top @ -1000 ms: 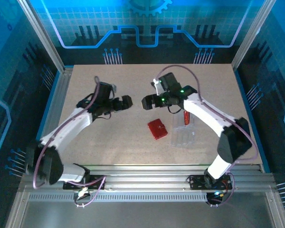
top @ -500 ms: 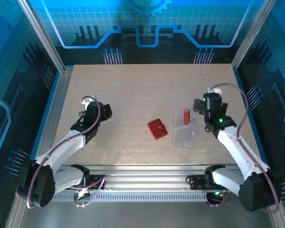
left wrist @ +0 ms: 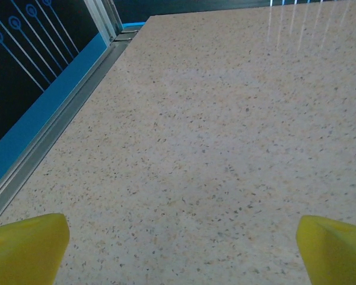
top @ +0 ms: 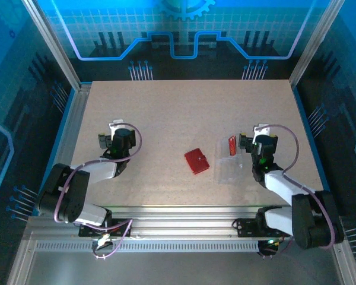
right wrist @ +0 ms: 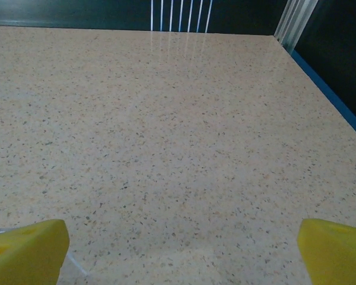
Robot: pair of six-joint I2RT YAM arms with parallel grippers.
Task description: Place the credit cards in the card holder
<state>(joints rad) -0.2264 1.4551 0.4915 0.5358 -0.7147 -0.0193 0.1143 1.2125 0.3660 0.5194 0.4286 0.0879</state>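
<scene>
The speckled beige table (top: 184,107) carries everything, with a metal rail along its left edge. The left arm (top: 89,172) sits folded over the near left part of the table, and the right arm (top: 285,184) is folded over the near right part. The left gripper (top: 114,132) points toward the far edge. In its wrist view the left gripper (left wrist: 181,246) has its yellow fingertips (left wrist: 24,246) spread wide, with only bare tabletop between them. The right gripper (top: 256,138) is likewise released. In its own view the right gripper (right wrist: 181,246) shows widely parted fingertips (right wrist: 335,249) that grasp nothing.

A clear plastic bag (top: 231,167) lies flat just left of the right gripper. The card holder (top: 196,161), red and closed, lies flat near the table's middle, just left of the bag and apart from it. One red credit card (top: 232,145) lies at the bag's far end. I cannot tell whether it is inside the bag or on top of it.
</scene>
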